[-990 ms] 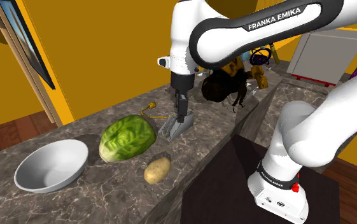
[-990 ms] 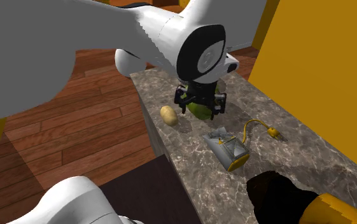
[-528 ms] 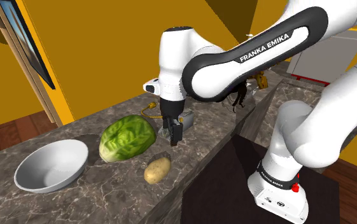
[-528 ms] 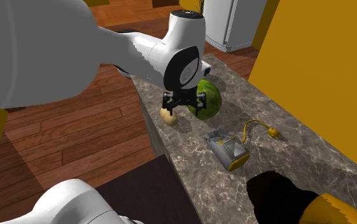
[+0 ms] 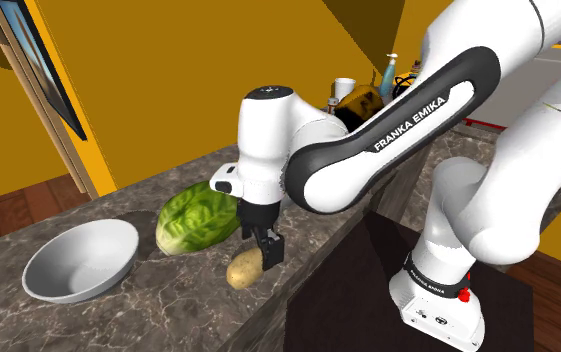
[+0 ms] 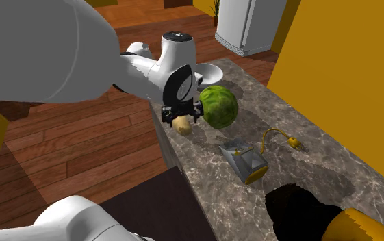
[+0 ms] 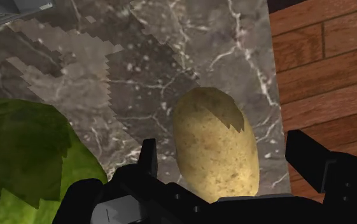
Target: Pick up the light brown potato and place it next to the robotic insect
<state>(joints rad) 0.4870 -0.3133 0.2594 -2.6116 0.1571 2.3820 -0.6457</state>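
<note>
The light brown potato [image 5: 242, 271] [image 6: 183, 124] lies on the dark marble counter [image 5: 168, 300] close to its front edge, beside a green cabbage [image 5: 200, 217]. My gripper [image 5: 265, 250] [image 6: 181, 118] is low over the potato, pointing down. In the wrist view the gripper [image 7: 223, 151] is open, with the potato [image 7: 215, 143] between the two fingers [image 7: 149, 159] and a gap on each side. A black and yellow body, which looks like the robotic insect [image 6: 306, 213], sits at the counter's other end, at the second exterior view's lower right.
A white bowl [image 5: 78, 258] stands beyond the cabbage [image 6: 219, 106]. A grey and yellow device [image 6: 245, 159] with a yellow cable lies between potato and insect. The counter's edge drops to a wood floor [image 6: 81, 157] right beside the potato. A yellow wall [image 6: 348, 82] backs the counter.
The arm has swung from above the grey device toward the cabbage and come down, so the open gripper now straddles the potato. The potato has not moved.
</note>
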